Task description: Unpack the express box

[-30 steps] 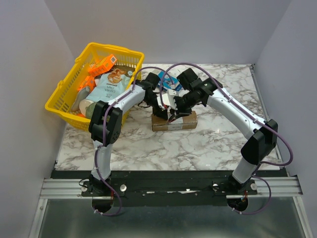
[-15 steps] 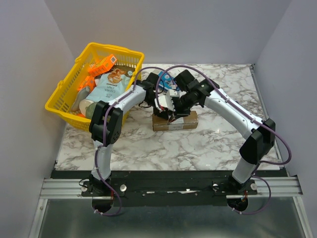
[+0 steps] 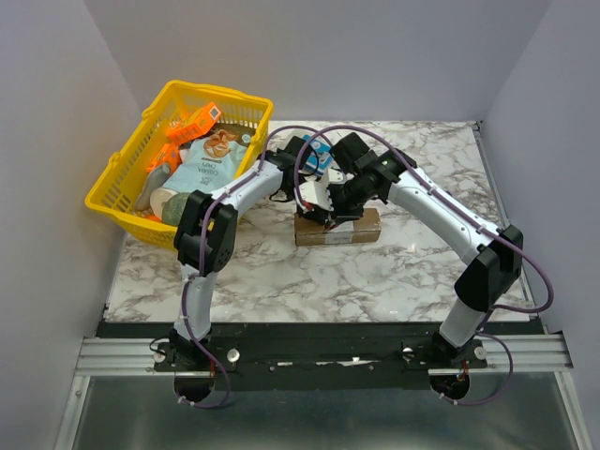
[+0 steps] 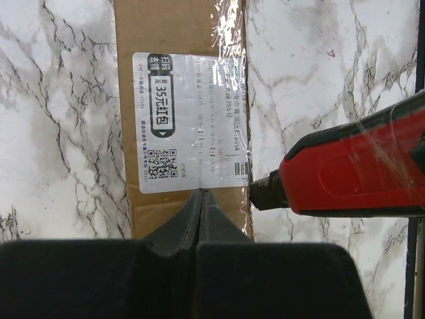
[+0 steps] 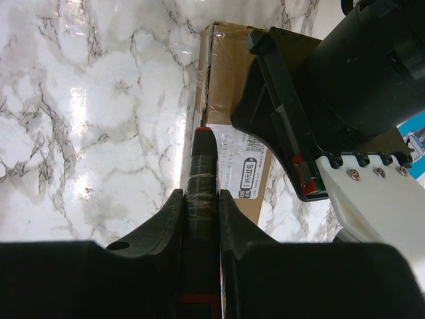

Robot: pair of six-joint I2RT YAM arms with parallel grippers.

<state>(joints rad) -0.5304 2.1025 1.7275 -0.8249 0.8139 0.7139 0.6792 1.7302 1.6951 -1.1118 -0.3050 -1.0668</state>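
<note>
express box (image 4: 176, 40) seemingly still taped shut; right gripper (image 5: 200, 199) clamps red cutter (image 4: 352, 173) at its edge, left gripper (image 4: 201, 196) closed empty

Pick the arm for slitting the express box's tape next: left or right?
Right. The right gripper is shut on the red utility knife, whose tip sits at the taped edge of the express box beside the shipping label. The left gripper is shut, holding nothing, over the label.
</note>
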